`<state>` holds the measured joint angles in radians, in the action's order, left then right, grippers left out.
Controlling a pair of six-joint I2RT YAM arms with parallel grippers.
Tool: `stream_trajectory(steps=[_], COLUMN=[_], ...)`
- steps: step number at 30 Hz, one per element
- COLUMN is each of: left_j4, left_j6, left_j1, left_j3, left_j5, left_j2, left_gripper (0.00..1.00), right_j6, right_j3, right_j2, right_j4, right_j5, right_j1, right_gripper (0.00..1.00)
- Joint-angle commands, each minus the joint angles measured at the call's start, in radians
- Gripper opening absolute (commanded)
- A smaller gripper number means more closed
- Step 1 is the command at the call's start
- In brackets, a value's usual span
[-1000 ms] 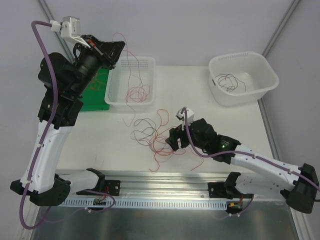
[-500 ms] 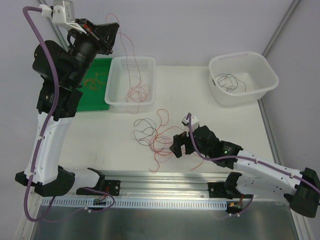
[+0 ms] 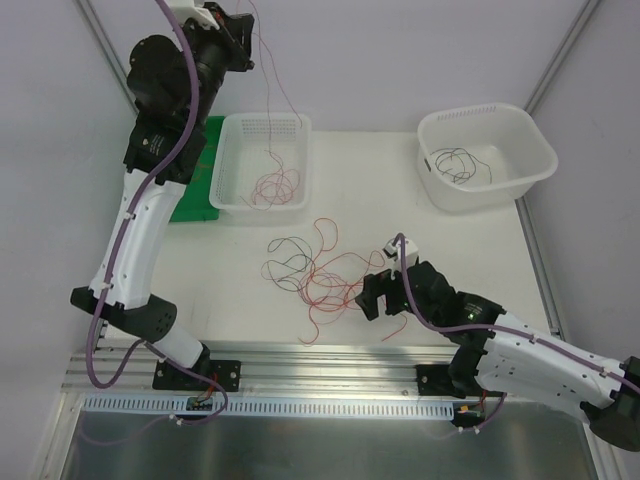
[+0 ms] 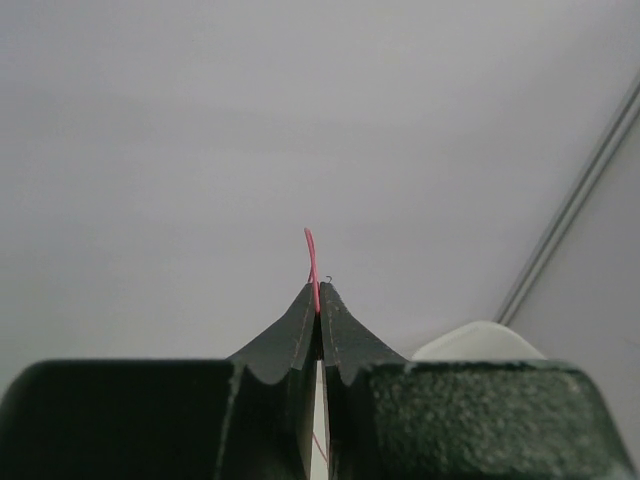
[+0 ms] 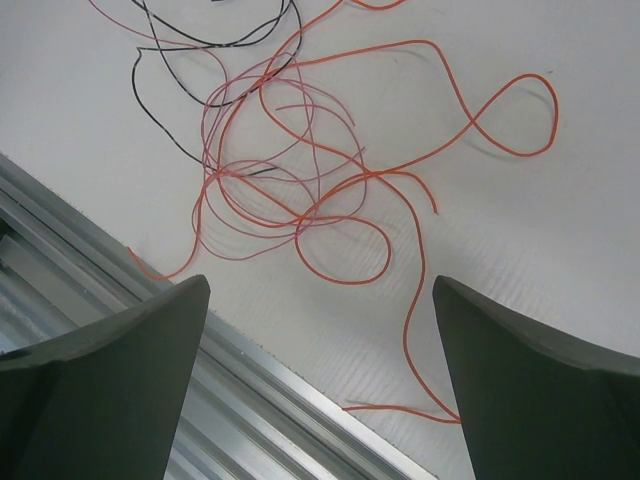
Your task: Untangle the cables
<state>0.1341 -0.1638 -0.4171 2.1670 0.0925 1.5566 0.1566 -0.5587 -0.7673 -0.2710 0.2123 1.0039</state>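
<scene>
Down at the front of the table (image 3: 200,260), my right gripper (image 3: 373,297) hangs low, just beside the messy pile of cables (image 3: 315,270). Its jaws are wide apart and hold nothing. From its own camera I see red and black cables crossing each other in loops, and one red loop (image 5: 510,110) lying out on its own side.

Farther back sits the white basket (image 3: 228,125), with some red cables (image 3: 272,185) curled inside. High above it, my left gripper (image 3: 238,25) is pinched tight on one thin red cable (image 4: 312,260). That cable hangs down from the jaws, and its low end lies in the basket. Way off on the right, the white tub (image 3: 540,150) holds the black cables (image 3: 460,165).

I think my job now is to put this red cable into the basket. To do it well, I should bring my left gripper down slowly over the middle of the basket, so the cable curls up inside and does not flop over the rim. Only then should I let go. With my right gripper, I should pick a cable at the edge of the pile, not in the knot. Pull it gently, or the whole pile may drag along.
</scene>
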Motion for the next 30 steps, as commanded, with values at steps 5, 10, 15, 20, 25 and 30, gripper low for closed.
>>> stream_trajectory(steps=[5, 10, 15, 20, 25, 30], left_j4=[-0.091, -0.094, -0.096, -0.094, -0.093, -0.073], left_j6=[0.076, 0.060, 0.008, -0.003, -0.025, -0.092], left_j1=[0.066, 0.106, 0.150, 0.178, 0.195, 0.213], left_j3=[0.047, 0.030, -0.061, -0.228, -0.399, -0.489], left_j5=[0.039, 0.017, 0.001, 0.006, 0.007, -0.054], left_j2=[0.132, 0.218, 0.264, 0.295, 0.344, 0.385], left_gripper=[0.01, 0.00, 0.03, 0.06, 0.06, 0.13], right_j6=[0.008, 0.008, 0.001, 0.001, 0.009, 0.020], right_j3=[0.016, 0.013, 0.005, 0.003, -0.003, -0.006], right_j2=[0.034, 0.034, 0.034, 0.025, 0.016, 0.020], right_j4=[-0.028, -0.045, -0.056, -0.060, -0.066, -0.083], right_j5=[0.048, 0.056, 0.065, 0.065, 0.061, 0.064], right_j1=[-0.004, -0.004, -0.002, -0.004, -0.004, -0.002], right_gripper=[1.00, 1.00, 1.00, 1.00, 1.00, 1.00])
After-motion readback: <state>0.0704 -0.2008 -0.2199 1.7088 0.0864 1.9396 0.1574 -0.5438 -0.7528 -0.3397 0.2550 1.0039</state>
